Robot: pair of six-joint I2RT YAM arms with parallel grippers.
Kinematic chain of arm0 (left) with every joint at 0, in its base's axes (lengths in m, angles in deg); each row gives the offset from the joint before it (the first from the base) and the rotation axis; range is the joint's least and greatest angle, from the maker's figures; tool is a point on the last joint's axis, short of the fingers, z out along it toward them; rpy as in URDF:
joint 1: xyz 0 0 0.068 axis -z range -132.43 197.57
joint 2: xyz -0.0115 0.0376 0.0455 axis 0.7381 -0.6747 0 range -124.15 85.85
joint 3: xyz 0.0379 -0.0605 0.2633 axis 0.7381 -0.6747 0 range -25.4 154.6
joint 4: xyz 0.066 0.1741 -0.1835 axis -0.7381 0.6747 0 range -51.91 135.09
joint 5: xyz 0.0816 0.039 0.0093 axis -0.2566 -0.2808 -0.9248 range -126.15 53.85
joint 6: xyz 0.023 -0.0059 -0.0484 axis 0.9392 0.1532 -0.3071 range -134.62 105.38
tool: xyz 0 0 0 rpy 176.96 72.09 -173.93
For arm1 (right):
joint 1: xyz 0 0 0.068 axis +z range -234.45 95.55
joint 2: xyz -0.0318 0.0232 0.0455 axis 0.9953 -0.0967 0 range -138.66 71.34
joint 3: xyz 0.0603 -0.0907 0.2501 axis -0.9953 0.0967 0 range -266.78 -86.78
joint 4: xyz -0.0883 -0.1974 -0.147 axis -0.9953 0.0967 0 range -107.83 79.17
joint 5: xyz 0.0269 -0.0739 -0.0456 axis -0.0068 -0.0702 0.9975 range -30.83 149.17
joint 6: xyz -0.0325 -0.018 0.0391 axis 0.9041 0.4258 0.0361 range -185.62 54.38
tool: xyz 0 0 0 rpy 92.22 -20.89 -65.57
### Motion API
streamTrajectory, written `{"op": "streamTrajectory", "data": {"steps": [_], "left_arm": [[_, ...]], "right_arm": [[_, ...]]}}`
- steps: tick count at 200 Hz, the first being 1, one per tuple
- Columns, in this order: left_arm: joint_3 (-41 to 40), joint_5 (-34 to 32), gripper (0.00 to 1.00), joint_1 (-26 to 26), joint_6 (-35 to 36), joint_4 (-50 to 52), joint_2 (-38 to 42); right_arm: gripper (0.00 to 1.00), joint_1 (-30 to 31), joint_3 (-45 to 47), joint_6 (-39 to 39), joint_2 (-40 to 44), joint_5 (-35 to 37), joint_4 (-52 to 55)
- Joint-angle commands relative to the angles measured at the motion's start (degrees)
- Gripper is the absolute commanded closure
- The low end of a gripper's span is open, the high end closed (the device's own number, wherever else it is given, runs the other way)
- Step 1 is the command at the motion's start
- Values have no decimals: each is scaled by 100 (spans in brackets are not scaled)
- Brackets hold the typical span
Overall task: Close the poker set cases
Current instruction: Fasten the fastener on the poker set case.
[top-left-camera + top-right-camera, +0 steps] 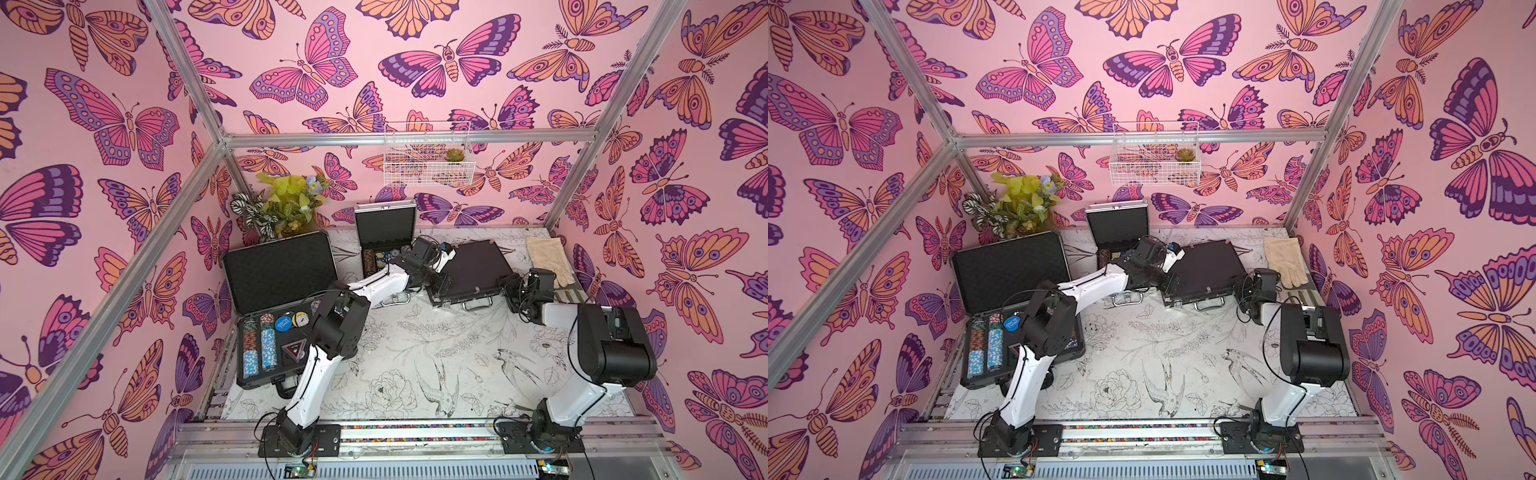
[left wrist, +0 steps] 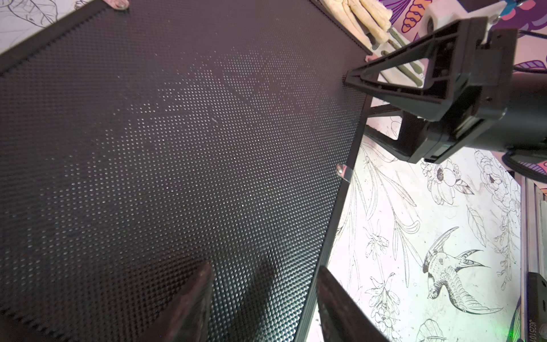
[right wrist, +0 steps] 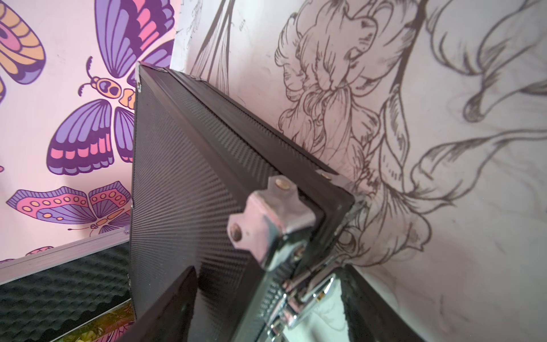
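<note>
A: Both top views first: where do the cases stand?

B: The big case point(image 1: 278, 270) sits open by the left wall, chips point(image 1: 259, 345) showing. The small case point(image 1: 384, 226) stands open at the back. The middle case point(image 1: 478, 270) lies between the two arms, shut or nearly so, a glove point(image 1: 544, 257) just beside it.

A: And the left wrist view?

B: Its lid point(image 2: 177, 148) is dotted black with metal trim. The left gripper point(image 2: 265, 268) is spread, one finger point(image 2: 189, 308) over the lid, one past its edge, clamping nothing. The right gripper point(image 2: 356, 105) straddles the far corner.

A: Pinching it?

B: Not yet. In the right wrist view one finger point(image 3: 168, 305) lies on the lid beside a metal corner cap point(image 3: 275, 219) and a chrome latch point(image 3: 296, 299).

A: How to finish well?

B: I'd press flat near the front edge, both sides evenly, so the lid seats square before any latch is touched.
</note>
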Motion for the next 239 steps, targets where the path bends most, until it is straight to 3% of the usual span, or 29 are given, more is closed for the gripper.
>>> {"op": "streamTrajectory", "data": {"steps": [1, 17, 36, 74, 97, 136, 181, 211, 239], "left_arm": [[-217, -116, 42, -60, 15, 922, -450], [-195, -109, 42, -60, 21, 923, -459], [-166, -110, 42, -61, 35, 935, -463], [-138, -122, 42, -68, 55, 958, -468], [-142, -122, 42, -60, 44, 974, -472], [-134, -143, 41, -69, 53, 971, -410], [33, -18, 41, -66, -84, 968, -363], [189, 34, 41, -60, -142, 972, -318], [232, -54, 41, -41, -218, 958, -245]], "right_arm": [[29, 78, 207, -71, -419, 16, -353], [35, 110, 394, -318, -635, -64, -983], [35, 112, 619, -642, -817, -110, -1672], [33, 106, 727, -713, -610, -96, -1699], [27, 92, 584, -328, -187, -113, -1071], [24, 95, 160, 856, 640, -110, 1049], [36, 111, 474, 1420, 1282, -186, 1867], [51, 155, 554, 1603, 1200, -175, 1801], [52, 302, 339, 1763, 969, -63, 1826]]}}
